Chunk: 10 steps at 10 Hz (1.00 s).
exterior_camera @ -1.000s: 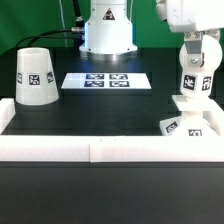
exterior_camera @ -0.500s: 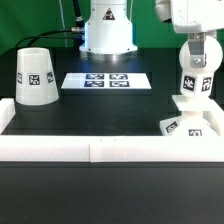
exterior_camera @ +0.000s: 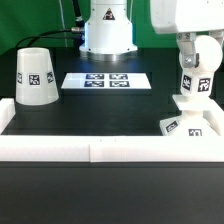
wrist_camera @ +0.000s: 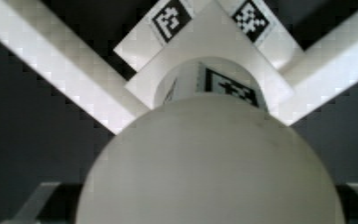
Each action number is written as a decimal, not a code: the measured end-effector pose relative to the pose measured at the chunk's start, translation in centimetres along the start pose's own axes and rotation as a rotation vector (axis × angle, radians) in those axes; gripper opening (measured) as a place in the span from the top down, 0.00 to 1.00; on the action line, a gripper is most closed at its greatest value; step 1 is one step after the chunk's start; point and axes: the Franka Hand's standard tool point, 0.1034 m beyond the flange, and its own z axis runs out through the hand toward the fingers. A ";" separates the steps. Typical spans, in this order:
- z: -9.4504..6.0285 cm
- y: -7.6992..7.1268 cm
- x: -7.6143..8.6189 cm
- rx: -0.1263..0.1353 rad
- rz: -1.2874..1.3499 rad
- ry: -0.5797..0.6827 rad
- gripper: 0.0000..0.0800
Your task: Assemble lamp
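Just then, the bulb (exterior_camera: 193,88) stood upright on the base (exterior_camera: 196,125), its round head up between the jaws of the tool (exterior_camera: 199,62), which hung straight above the base. The jaws pressed the head; in the wrist view the head filled most of the picture. The base lay on the tabletop (exterior_camera: 100,115), just beside the rail (exterior_camera: 100,150). Well away from the base, toward the exterior view's left, stood the shade (exterior_camera: 35,75), wide end down, with the marker board (exterior_camera: 105,80) between them.
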 end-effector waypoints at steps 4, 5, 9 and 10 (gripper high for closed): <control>-0.2 0.6 0.1 -0.006 0.387 0.020 0.28; -0.2 0.8 -0.1 -0.006 0.489 0.019 0.28; 0.0 1.5 -0.8 -0.006 0.786 0.014 0.28; 0.0 1.6 -0.8 -0.006 0.839 0.014 0.28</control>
